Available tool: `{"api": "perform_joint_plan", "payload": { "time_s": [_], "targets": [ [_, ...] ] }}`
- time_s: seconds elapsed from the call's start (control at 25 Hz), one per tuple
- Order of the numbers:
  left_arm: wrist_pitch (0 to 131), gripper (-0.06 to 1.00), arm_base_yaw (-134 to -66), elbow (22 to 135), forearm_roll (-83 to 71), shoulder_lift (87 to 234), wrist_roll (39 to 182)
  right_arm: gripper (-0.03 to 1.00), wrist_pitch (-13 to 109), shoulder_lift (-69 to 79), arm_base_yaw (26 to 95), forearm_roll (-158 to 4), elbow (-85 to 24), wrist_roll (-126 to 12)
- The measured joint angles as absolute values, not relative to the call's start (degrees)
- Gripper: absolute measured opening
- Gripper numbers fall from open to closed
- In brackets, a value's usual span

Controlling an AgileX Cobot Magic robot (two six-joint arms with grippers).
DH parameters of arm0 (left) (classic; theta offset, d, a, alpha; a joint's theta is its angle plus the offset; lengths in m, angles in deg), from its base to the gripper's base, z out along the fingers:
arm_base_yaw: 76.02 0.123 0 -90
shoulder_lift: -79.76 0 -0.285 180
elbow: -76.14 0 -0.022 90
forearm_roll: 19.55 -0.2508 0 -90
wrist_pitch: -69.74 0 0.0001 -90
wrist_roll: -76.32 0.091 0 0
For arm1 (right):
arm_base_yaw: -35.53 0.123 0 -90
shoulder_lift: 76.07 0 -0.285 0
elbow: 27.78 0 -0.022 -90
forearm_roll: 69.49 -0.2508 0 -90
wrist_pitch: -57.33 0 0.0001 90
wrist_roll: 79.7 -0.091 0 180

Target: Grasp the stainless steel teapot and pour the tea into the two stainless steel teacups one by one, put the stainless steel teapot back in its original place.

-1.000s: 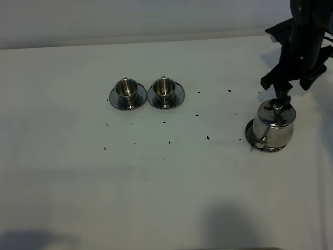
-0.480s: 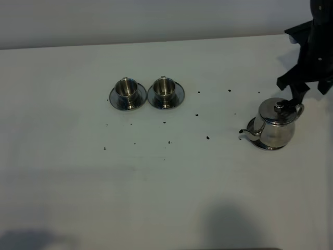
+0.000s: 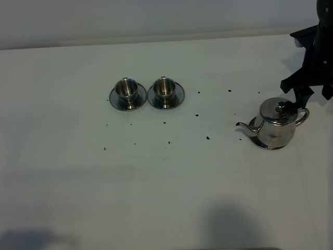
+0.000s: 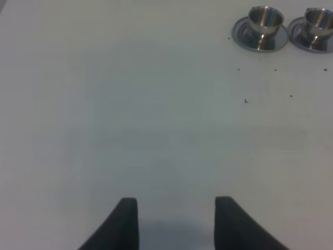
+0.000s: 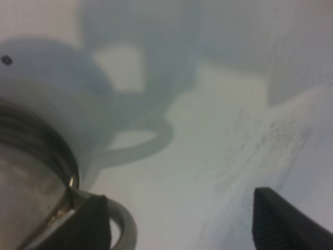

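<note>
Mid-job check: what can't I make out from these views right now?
- Tea level in the left teacup and right teacup: too small and reflective, exterior high and left wrist.
- The saucer under the teapot: mostly covered by the pot, exterior high.
- Whether the right end effector touches the teapot: blurred and cut off by the edge, right wrist.

Counted, kind by kind:
One stainless steel teapot [image 3: 276, 125]; two teacups, the left teacup [image 3: 126, 88] and the right teacup [image 3: 164, 87]; three saucers, two small cup saucers [image 3: 113, 99] [image 3: 180, 94] and one wider saucer [image 3: 254, 130]; roughly a dozen dark specks [image 3: 207, 138] on one worktop [image 3: 156, 198].
</note>
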State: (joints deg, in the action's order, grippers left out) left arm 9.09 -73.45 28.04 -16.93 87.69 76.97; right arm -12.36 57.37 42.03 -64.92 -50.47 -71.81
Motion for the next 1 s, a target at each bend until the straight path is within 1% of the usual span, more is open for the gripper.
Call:
{"api": "perform_joint_plan", "payload": {
  "time_s": [0.6,1.0],
  "targets": [
    [9.1,0.38,-73.5,28.0,-16.9,87.7,77.0,0.56,-12.3,50.8,41.1,-65.0,-41.4,-73.7],
    [9.1,0.38,-73.5,28.0,-16.9,87.7,77.0,0.56,-12.2,49.8,41.0,-68.4,-37.2,-73.9]
  ]
}}
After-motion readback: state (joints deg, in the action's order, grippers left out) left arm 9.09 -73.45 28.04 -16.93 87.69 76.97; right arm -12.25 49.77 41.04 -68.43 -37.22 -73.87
